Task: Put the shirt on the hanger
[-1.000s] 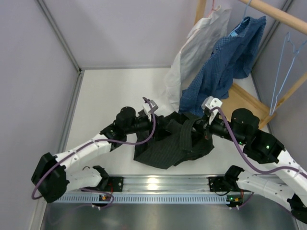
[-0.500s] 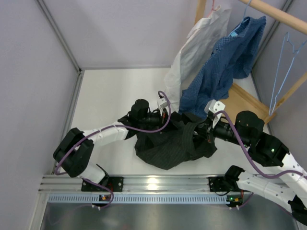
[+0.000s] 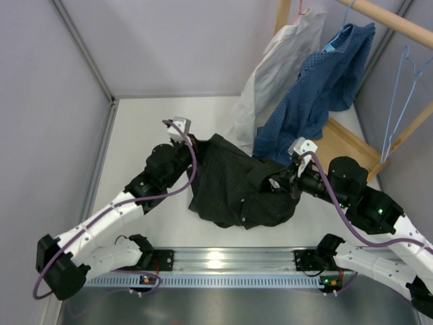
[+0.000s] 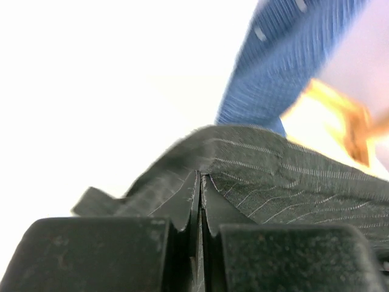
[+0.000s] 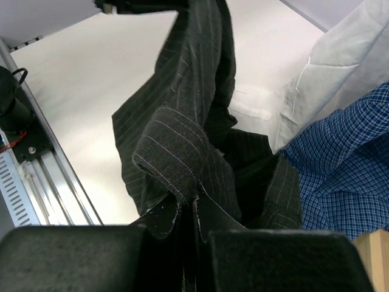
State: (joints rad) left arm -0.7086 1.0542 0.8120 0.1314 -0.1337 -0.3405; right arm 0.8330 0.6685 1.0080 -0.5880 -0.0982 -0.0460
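top external alone shows the hanger (image 3: 394, 115); wrist views show shirt (image 5: 182, 140).

The shirt (image 3: 233, 186) was black with fine pale pinstripes, and the hanger (image 3: 394, 122) was a thin light-blue wire. The other two garments were a blue shirt (image 3: 318, 88) in a small white check and a plain white shirt (image 3: 274, 68), with a pink hook (image 3: 306, 10) above the white one and a pale tan wooden rail (image 3: 392, 20) nearby. The table (image 3: 149, 128) was plain off-white, the walls (image 3: 176, 47) were pale lilac-grey, and the arms (image 3: 101, 220) were white with black joints and purple cables (image 3: 191, 166).
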